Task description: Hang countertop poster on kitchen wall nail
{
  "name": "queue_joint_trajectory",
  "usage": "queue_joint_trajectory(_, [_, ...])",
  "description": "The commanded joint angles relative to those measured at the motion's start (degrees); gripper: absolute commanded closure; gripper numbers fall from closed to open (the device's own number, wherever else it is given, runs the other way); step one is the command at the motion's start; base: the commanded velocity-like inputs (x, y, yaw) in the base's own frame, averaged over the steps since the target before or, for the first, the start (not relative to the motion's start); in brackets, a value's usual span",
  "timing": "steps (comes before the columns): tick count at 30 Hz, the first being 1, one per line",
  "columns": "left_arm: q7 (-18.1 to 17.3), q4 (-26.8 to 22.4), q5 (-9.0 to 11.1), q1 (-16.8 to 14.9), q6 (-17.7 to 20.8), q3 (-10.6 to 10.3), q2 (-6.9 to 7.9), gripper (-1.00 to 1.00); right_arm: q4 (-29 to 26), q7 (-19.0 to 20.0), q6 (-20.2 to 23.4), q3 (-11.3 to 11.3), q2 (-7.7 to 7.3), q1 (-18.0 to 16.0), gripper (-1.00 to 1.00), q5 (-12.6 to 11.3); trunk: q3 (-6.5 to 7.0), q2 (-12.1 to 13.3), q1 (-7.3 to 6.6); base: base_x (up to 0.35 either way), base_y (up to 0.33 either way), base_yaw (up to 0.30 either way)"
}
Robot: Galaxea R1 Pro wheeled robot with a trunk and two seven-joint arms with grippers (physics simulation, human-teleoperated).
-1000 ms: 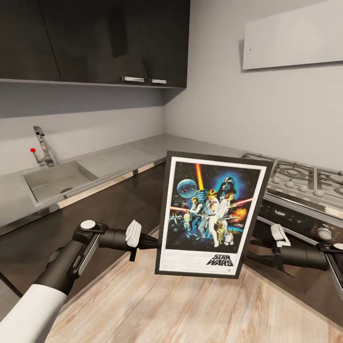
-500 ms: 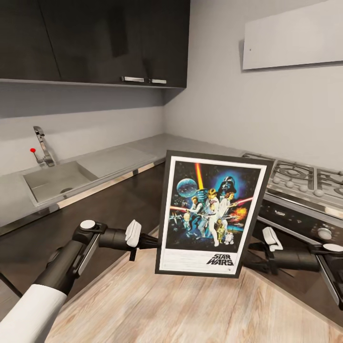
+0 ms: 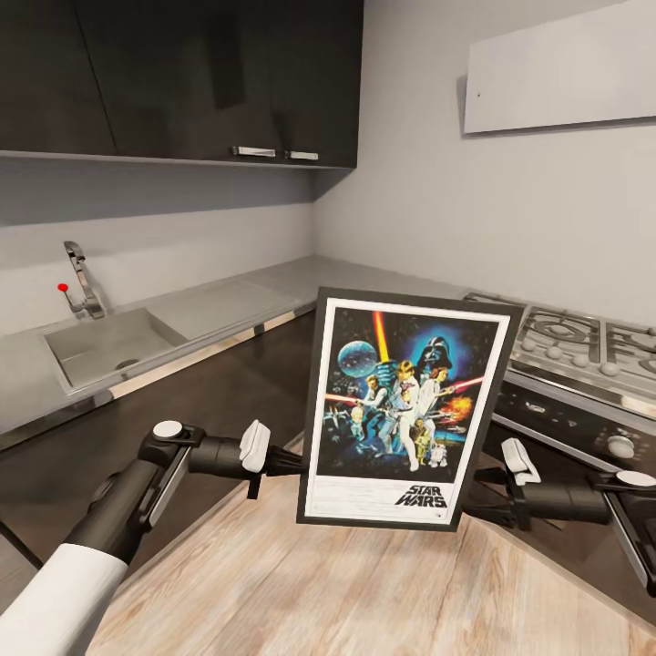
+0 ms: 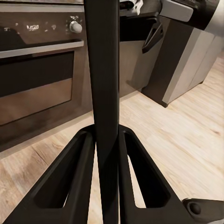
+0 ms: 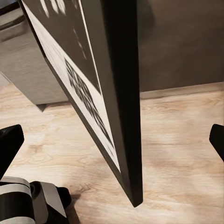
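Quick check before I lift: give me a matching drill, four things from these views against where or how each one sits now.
Things:
1. poster
2. left pincer
3. right pincer
4. wall nail

States:
A. open, fingers wide of the frame's edge
B. dark dot on the light panel above the hob
C. upright in the air over the wood floor
D. shut on the frame's edge

Pairs: 1-C, 2-D, 3-A, 4-B
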Motion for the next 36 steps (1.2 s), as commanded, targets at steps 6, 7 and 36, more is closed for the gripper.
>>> queue_joint_trajectory(6, [0.05, 0.11, 0.14, -0.03, 0.41, -0.11, 0.05, 1.00, 0.03, 0.28, 0.59, -0.03, 0.01, -0.04, -1.00, 0.20, -0.06, -0.03, 0.00, 0.000, 0.000, 0.000])
queue_joint_trajectory(7, [0.05, 0.13, 0.14, -0.04, 0.41, -0.11, 0.05, 1.00, 0.01, 0.28, 0.59, -0.03, 0.01, -0.04, -1.00, 0.20, -0.06, -0.03, 0.00, 0.000, 0.000, 0.000])
queue_joint_trajectory(36, [0.13, 0.28, -0.05, -0.06, 0.78, 0.05, 0.11, -1.00, 0.01, 0.23, 0.57, -0.08, 0.01, -0.04, 1.00, 0.11, -0.06, -0.03, 0.00, 0.000, 0.000, 0.000])
